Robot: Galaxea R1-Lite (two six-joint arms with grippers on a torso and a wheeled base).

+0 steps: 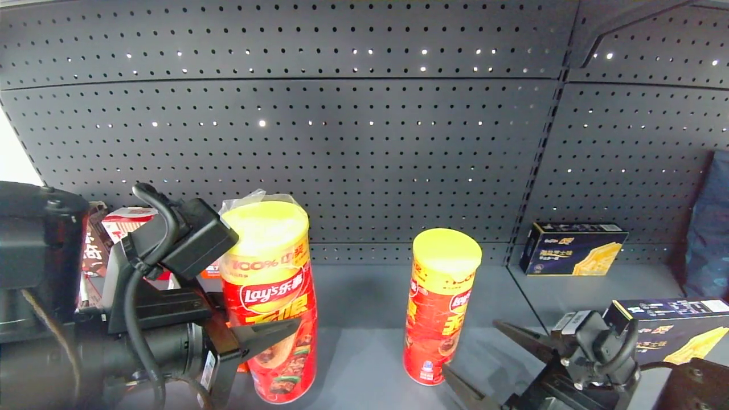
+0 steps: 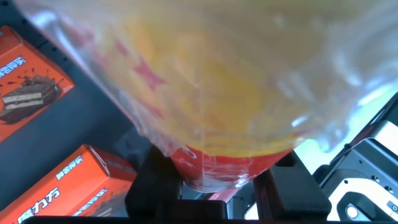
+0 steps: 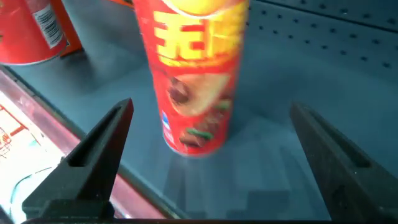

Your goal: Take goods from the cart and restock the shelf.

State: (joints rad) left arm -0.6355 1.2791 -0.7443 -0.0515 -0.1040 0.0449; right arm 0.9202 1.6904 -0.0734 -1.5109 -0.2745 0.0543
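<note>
Left gripper (image 1: 263, 337) grips upright can (image 1: 267, 267); right gripper (image 1: 470, 347) spread.

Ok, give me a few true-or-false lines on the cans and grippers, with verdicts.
1. The left gripper is shut on the left can. True.
2. The right gripper grips the right can. False: it is open, and that can stands free on the shelf.
3. Both cans have yellow lids. True.
4. The right can lies on its side. False: it stands upright.
</note>
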